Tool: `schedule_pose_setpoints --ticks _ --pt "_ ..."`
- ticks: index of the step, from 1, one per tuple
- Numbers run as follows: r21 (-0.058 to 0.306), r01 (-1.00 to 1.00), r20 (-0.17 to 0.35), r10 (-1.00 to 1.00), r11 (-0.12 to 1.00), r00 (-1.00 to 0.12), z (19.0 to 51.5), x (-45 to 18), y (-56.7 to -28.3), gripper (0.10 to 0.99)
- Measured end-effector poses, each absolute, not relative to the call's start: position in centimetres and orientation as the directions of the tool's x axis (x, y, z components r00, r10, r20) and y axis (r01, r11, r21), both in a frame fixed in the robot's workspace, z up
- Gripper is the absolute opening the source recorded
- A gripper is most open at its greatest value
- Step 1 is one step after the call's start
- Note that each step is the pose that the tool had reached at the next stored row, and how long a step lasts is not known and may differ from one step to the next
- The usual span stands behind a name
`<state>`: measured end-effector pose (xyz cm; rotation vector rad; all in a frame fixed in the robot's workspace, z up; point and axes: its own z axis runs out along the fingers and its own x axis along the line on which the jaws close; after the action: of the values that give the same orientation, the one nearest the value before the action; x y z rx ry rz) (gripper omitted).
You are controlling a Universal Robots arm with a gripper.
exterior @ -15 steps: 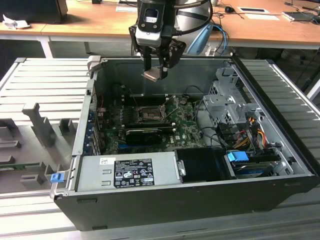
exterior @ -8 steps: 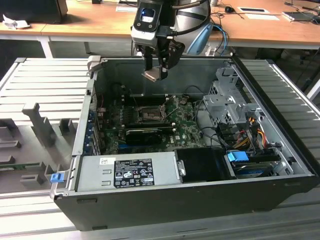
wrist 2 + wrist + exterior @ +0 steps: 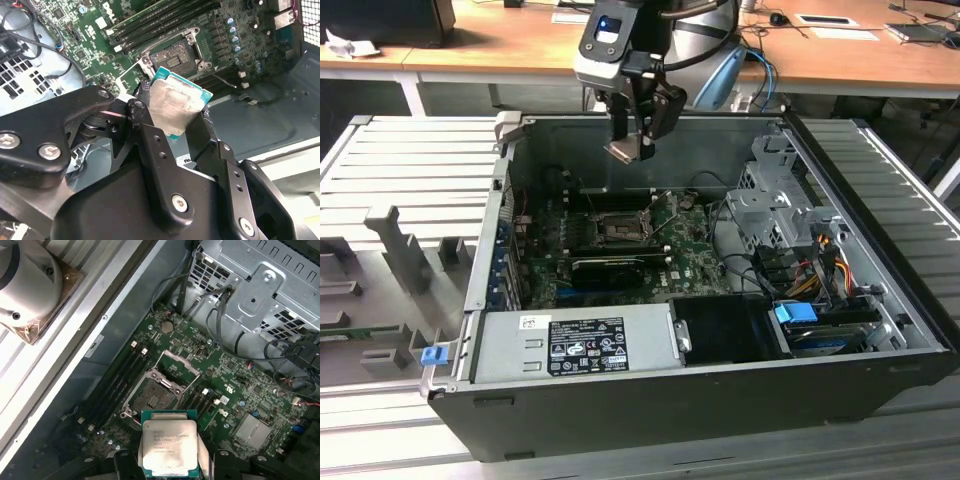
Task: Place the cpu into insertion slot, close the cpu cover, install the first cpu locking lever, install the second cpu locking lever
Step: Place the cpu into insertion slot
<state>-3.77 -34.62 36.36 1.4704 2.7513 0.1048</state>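
My gripper hangs above the open computer case, shut on the cpu, a flat square chip with a silver top. In both wrist views the cpu sits between the black fingers, clear of the board. The insertion slot lies below on the green motherboard, its dark centre bare. The cpu cover stands tilted up from one edge of the slot. In the exterior view the cpu is well above the slot, near the case's far wall.
A long black card lies just in front of the slot, with memory slots beside it. A metal drive cage with cables stands at the exterior view's right. The power supply fills the near side. Case walls enclose the board.
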Motion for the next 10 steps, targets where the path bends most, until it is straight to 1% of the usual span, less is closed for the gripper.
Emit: schedule_pose_setpoints --ticks 5,10 --pt "0.069 0.856 0.014 0.857 0.513 -0.515 36.32 -3.76 -34.61 0.529" --pt "0.069 0.857 0.013 0.858 0.511 -0.513 36.20 -3.77 -34.62 0.529"
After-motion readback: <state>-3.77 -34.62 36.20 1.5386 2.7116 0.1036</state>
